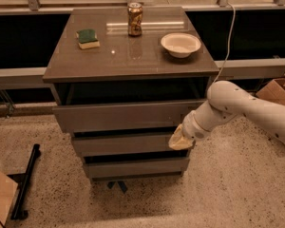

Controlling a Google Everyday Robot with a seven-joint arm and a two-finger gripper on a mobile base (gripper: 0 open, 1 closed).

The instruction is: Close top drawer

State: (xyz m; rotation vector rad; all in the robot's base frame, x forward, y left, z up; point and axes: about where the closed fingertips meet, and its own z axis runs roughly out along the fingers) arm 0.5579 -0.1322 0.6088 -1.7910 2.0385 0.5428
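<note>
Top drawer (118, 116) slightly out, claw (180, 140) at its lower right corner, grip can't be told, can (135, 19) on worktop (133, 56)
</note>
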